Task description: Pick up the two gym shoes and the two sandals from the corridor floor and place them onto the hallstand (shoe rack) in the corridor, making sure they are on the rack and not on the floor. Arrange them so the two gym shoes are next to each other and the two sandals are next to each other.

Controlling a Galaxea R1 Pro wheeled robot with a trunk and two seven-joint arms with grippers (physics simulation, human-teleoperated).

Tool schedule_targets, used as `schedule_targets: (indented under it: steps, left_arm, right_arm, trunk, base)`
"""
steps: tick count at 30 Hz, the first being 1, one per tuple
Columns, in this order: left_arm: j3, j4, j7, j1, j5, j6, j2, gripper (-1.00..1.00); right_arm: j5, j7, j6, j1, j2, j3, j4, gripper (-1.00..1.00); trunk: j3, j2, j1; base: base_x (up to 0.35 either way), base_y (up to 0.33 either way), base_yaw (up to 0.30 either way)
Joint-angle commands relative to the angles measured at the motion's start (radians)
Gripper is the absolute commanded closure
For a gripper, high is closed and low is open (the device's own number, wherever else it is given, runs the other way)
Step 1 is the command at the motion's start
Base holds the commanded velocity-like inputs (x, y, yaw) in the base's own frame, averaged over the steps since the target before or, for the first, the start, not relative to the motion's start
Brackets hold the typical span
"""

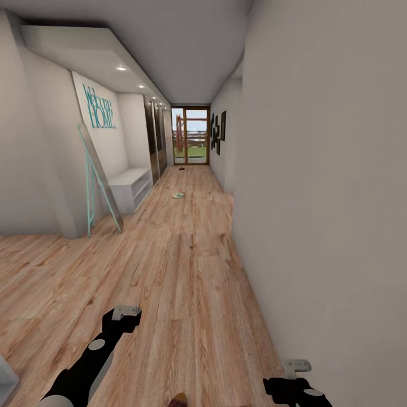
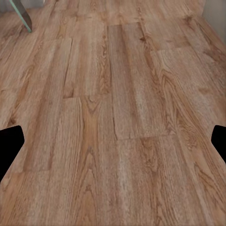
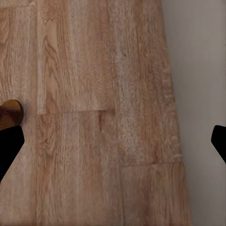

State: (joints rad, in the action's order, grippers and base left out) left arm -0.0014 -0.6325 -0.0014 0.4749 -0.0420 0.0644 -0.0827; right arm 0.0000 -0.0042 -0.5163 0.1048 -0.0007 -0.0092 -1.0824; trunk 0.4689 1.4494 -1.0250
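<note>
I look down a long corridor with a wood-plank floor [image 1: 186, 271]. The pale grey hallstand [image 1: 133, 186] stands in an alcove on the left, some way ahead. One white and green gym shoe [image 1: 178, 195] lies on the floor beside it. Farther off, near the glass door, a small dark item [image 1: 181, 168] lies on the floor, too small to identify. A brown sandal [image 1: 179, 400] pokes in at the bottom edge, and it shows beside my right gripper's finger as sandal [image 3: 10, 115]. My left gripper [image 1: 125, 312] [image 2: 113, 143] and right gripper [image 1: 297, 366] [image 3: 113, 143] hang open and empty above the floor.
A teal-framed panel [image 1: 99, 181] leans against the left wall before the hallstand. A plain wall [image 1: 322, 198] [image 3: 197, 70] runs close along my right side. Dark cabinets [image 1: 154, 141] line the left beyond the alcove. A glass door [image 1: 190, 135] closes the far end.
</note>
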Motion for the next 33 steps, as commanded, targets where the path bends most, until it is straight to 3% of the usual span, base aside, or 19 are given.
schedule_targets:
  steps: [1, 19, 33]
  left_arm:
    - [0.0, 0.0, 0.0, 0.001, -0.005, 0.003, 0.0, -1.0]
    - [-0.002, 0.005, 0.0, 0.0, -0.005, 0.005, 0.0, -1.0]
    - [-0.003, 0.005, 0.0, -0.002, -0.006, 0.006, 0.001, -1.0]
  right_arm:
    - [0.0, 0.0, -0.005, 0.001, 0.0, 0.0, -0.002, -1.0]
    - [-0.003, 0.0, -0.005, 0.0, -0.002, -0.001, -0.004, -1.0]
    - [0.001, 0.0, -0.005, 0.001, -0.001, 0.0, -0.007, -1.0]
  trunk:
    - [0.001, 0.001, 0.0]
    - [0.001, 0.001, 0.0]
    - [0.001, 0.001, 0.0]
  base:
    - [0.01, 0.002, 0.0]
    - [0.001, 0.0, -0.006]
    - [0.0, 0.0, -0.139]
